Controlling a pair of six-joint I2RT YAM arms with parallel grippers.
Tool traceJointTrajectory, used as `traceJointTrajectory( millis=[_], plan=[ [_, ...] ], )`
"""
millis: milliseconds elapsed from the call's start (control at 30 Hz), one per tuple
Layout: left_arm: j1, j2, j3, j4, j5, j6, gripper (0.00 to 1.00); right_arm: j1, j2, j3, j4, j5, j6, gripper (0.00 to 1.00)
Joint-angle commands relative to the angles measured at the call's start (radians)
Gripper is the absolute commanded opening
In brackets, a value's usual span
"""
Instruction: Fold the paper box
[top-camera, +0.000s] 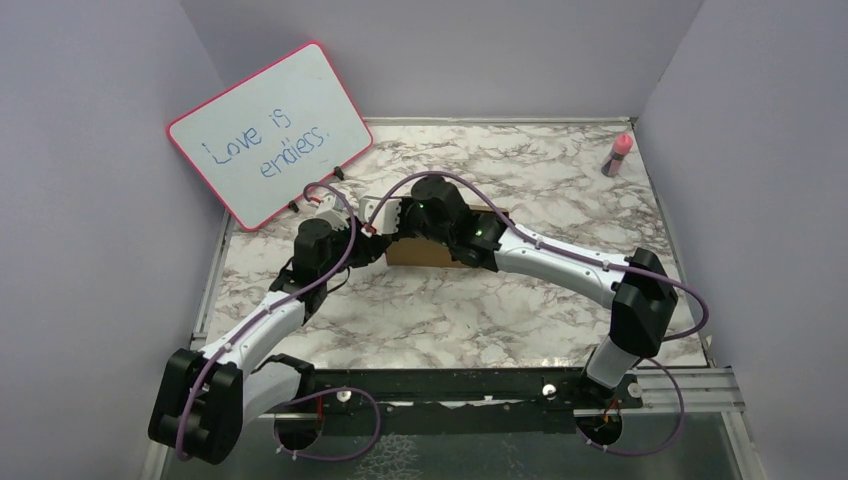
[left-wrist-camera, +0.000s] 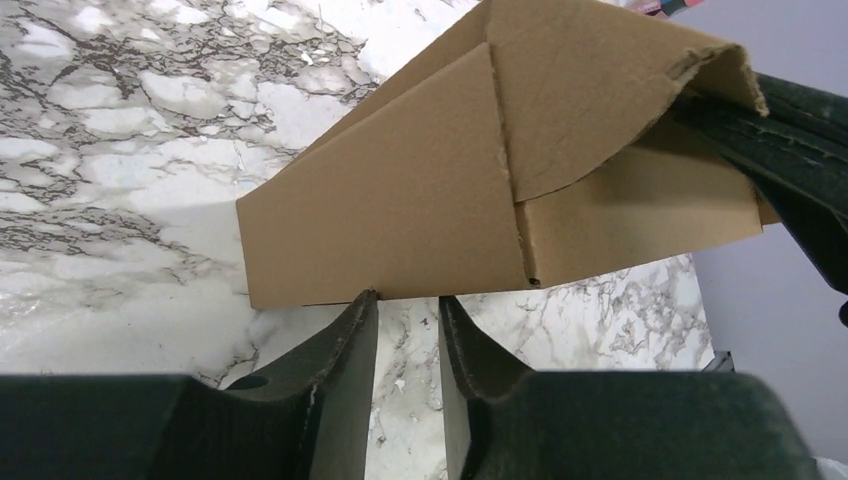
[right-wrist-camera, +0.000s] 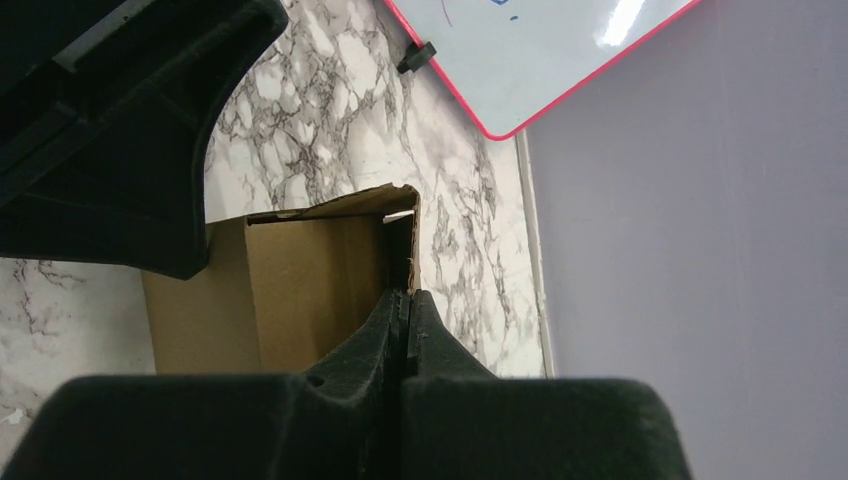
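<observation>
The brown paper box (top-camera: 425, 253) sits partly folded near the middle of the marble counter (top-camera: 450, 320), with both arms bent over it and a pink-framed whiteboard (top-camera: 270, 130) behind to the left. The left gripper (left-wrist-camera: 405, 300) stands slightly open, tips at the box's edge, clasping nothing. The right gripper (right-wrist-camera: 408, 296) is closed tight at a raised corner; whether it pinches cardboard is unclear.

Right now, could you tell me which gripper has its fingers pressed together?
The right gripper; the left gripper shows a gap between its fingers.
</observation>
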Motion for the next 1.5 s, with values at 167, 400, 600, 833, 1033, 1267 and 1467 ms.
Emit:
traceJointTrajectory(
  millis=[167, 400, 600, 833, 1033, 1267, 1467],
  plan=[
    [0.004, 0.056, 0.028, 0.048, -0.039, -0.066, 0.26, 0.043, -0.026, -0.091, -0.062, -0.025, 0.016, 0.01],
    [0.003, 0.091, 0.068, 0.052, -0.048, -0.079, 0.25, 0.051, 0.0, -0.115, -0.093, -0.039, 0.032, 0.01],
    [0.012, 0.11, 0.086, 0.055, -0.058, -0.081, 0.25, 0.06, 0.015, -0.135, -0.129, -0.039, 0.049, 0.01],
    [0.027, 0.114, 0.085, 0.055, -0.06, -0.084, 0.25, 0.062, 0.022, -0.159, -0.156, -0.045, 0.096, 0.03],
    [0.035, 0.086, 0.072, 0.052, -0.054, -0.084, 0.25, 0.062, -0.016, -0.153, -0.129, -0.02, 0.17, 0.15],
    [0.057, 0.02, 0.072, -0.02, -0.063, -0.063, 0.33, 0.06, -0.058, -0.085, -0.104, 0.07, 0.276, 0.39],
    [0.085, -0.03, 0.079, -0.085, -0.073, -0.041, 0.39, 0.058, -0.103, -0.049, -0.095, 0.123, 0.363, 0.63]
  ],
)
